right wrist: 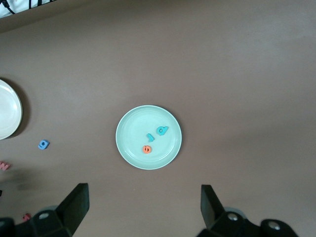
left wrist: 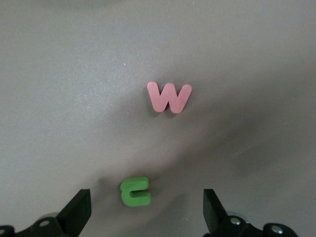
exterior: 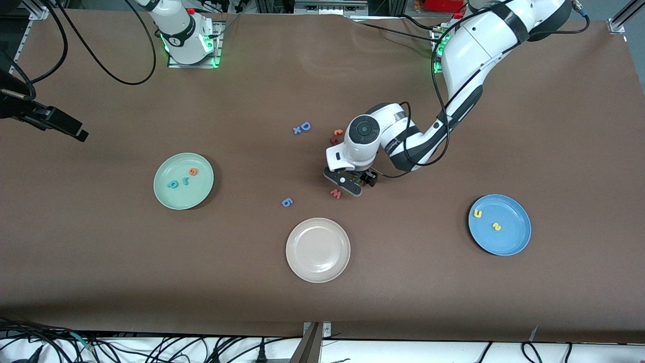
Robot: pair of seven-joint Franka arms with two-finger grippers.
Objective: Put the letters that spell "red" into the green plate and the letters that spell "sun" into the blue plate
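A pink w (left wrist: 169, 97) lies near the green letter (left wrist: 135, 191); the left gripper (left wrist: 145, 210) hangs open over that letter, holding nothing; the right gripper (right wrist: 143, 210) waits open

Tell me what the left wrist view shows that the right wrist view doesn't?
Only the left wrist view shows the green letter lying between the left gripper's open fingers. Only the right wrist view shows the green plate holding a teal r, orange e and teal d, plus the blue g and cream plate. Both show the pink w and brown table.
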